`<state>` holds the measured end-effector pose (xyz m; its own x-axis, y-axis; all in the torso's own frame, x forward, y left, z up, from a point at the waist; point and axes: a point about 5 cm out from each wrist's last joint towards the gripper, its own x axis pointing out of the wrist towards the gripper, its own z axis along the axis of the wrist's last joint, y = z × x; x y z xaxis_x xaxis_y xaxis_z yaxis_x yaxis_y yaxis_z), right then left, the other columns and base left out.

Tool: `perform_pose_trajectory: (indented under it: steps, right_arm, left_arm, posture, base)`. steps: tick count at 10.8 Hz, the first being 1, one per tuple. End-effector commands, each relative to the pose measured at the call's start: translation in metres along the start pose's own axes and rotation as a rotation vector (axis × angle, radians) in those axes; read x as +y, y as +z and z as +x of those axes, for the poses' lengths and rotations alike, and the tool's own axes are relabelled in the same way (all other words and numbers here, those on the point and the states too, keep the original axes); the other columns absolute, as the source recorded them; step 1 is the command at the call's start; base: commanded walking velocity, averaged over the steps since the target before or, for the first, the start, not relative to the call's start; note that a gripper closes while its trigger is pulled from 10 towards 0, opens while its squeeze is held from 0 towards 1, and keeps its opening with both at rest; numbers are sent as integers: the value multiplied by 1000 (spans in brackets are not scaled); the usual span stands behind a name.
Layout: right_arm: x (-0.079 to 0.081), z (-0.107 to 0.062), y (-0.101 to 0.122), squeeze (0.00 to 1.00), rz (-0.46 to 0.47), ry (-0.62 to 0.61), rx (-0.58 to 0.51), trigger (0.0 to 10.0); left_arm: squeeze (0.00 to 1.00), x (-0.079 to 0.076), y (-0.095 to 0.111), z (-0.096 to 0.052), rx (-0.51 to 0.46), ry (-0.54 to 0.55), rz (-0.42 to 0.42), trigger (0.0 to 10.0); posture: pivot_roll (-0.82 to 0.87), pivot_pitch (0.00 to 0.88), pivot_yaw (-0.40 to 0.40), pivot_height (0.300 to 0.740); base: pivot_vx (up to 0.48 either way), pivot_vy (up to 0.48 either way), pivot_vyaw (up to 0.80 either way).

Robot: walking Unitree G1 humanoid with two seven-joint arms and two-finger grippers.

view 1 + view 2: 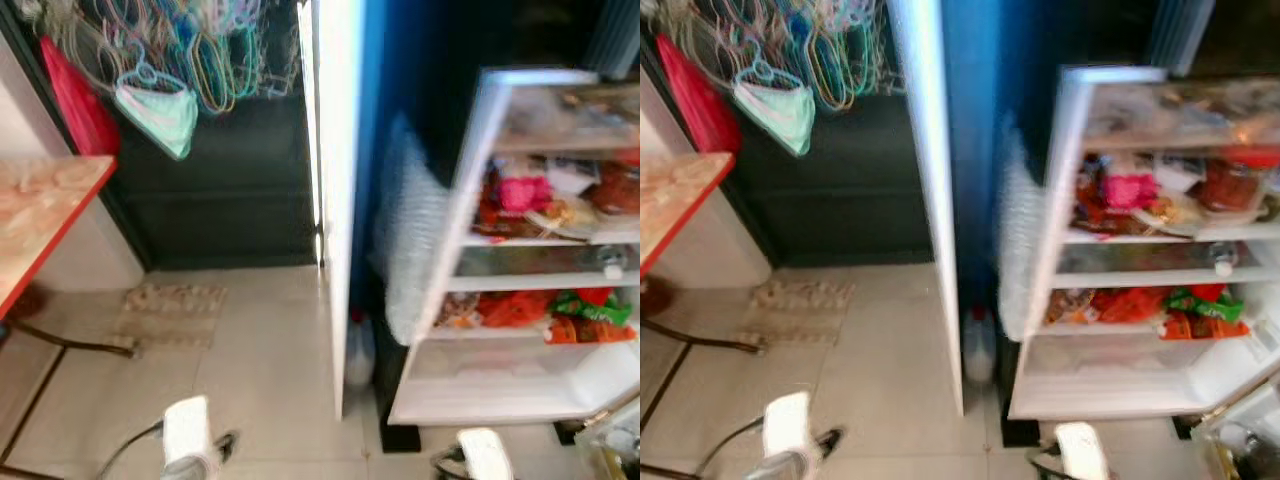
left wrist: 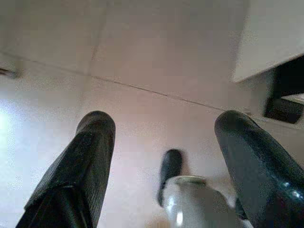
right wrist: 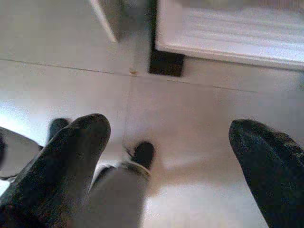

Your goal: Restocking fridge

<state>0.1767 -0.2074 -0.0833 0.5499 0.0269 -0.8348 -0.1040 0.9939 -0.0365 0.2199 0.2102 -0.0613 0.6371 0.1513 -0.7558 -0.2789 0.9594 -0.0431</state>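
Standing before the open fridge (image 1: 520,300), the robot is letting both arms hang low over the tiled floor (image 1: 260,340), and nothing to restock is in either grasp yet. At the left, a tabletop (image 1: 45,205) with a red edge is jutting in, and coloured hangers (image 1: 190,50) are dangling above a dark cabinet. The left gripper (image 2: 166,137) is pointing down at the floor, its fingers (image 2: 80,161) spread wide and holding nothing. Past the white panel, which is standing edge-on in the middle, the shelves are showing red and green packets (image 1: 560,310) on the lower shelf and a pink bag (image 1: 525,192) higher up; the bottom drawer (image 1: 520,375) looks bare. The right gripper (image 3: 171,137) is hanging just before the fridge's bottom edge, fingers likewise wide apart and empty. I judge the step in hand is finding the supplies, so turning carefully matters: the panel edge and a white jug (image 1: 360,350) on the floor beside it are crowding the approach.
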Motion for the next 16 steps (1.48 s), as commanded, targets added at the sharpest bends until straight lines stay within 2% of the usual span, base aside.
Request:
perform_pose_trajectory:
  steps: [1, 6, 8, 13, 16]
  right_arm:
    - [-6, -2, -3, 0, 7, -18, 9, 10000]
    - [-7, -2, -5, 0, 38, -38, 4, 10000]
    - [-7, -2, -6, 0, 84, -54, 8, 10000]
    - [-8, -2, -8, 0, 111, -71, 28, 10000]
    - [-8, -2, -8, 0, 123, -73, 29, 10000]
  left_arm:
    - [0, -5, -5, 0, 21, -9, 4, 10000]
    - [0, -5, -7, -1, 26, -16, 10, 10000]
    - [0, -5, -6, -1, 22, -17, 14, 10000]
    - [0, -5, -5, 0, 19, -17, 12, 10000]
    - [0, -5, -5, 0, 17, -16, 12, 10000]
  posture:
    - [24, 0, 53, 740]
    - [16, 0, 55, 740]
    - [18, 0, 54, 740]
    - [20, 0, 53, 740]
    - [23, 0, 54, 740]
  base:
    - [0, 307, 0]
    - [0, 125, 0]
    - [0, 141, 0]
    - [0, 0, -735]
    - [0, 287, -783]
